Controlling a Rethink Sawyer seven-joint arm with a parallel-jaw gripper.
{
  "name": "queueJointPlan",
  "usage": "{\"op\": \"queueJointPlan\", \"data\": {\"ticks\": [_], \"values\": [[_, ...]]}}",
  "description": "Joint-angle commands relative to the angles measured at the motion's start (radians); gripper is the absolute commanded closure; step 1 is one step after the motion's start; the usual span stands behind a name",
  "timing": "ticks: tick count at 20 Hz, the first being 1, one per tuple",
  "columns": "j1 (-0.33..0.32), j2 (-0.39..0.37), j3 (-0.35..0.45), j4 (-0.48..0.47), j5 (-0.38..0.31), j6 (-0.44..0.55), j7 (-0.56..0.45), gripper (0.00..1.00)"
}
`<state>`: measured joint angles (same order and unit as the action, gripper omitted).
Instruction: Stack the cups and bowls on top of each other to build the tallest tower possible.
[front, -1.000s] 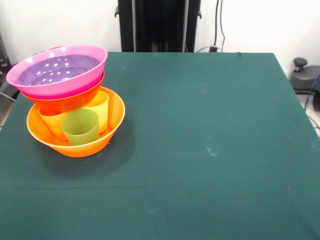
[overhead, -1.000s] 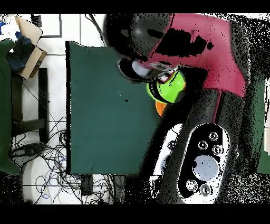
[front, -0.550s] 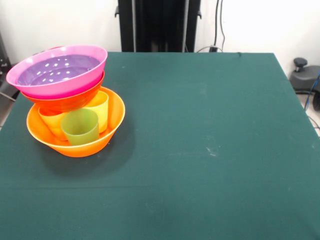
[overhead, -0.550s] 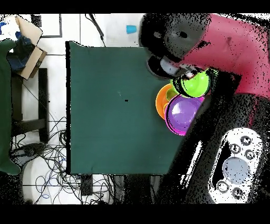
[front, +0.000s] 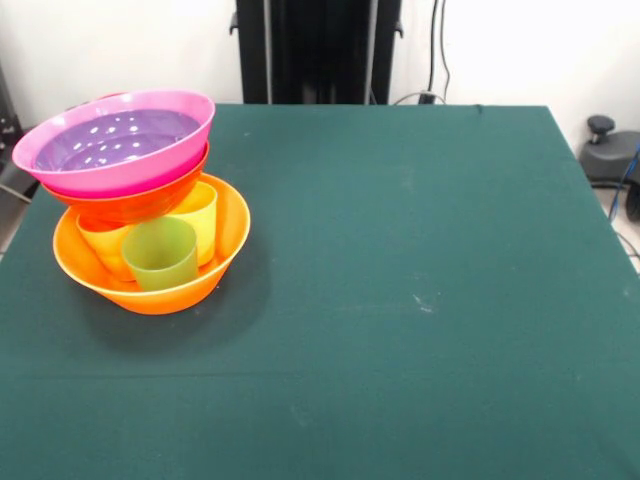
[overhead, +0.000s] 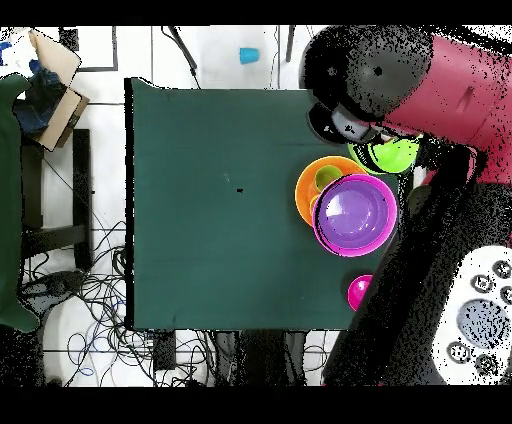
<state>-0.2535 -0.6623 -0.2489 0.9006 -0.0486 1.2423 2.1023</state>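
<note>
Glossy round pink bowl (front: 115, 140) (purple inside) tops 3 tapered cups (front: 160, 252).

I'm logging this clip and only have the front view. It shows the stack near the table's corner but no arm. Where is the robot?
Observer: In the overhead view the red arm reaches in beside the tower.
Operator: Is it carrying anything?
Observer: A light green bowl lies right at the arm's end, next to the tower. I cannot tell whether it is gripped.
Operator: Any other pieces outside the tower?
Observer: A small crimson bowl sits apart from the tower, near the table edge.
</note>
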Motion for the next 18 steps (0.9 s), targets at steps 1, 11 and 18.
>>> {"op": "queueJointPlan", "data": {"ticks": [1, 11, 18], "values": [[-0.019, 0.055, 0.14, 0.141, -0.071, -0.078, -0.265, 1.0], [-0.034, 0.09, 0.18, 0.186, -0.075, -0.199, -0.222, 1.0], [-0.047, 0.1, 0.2, 0.212, -0.075, -0.247, -0.206, 1.0]]}}
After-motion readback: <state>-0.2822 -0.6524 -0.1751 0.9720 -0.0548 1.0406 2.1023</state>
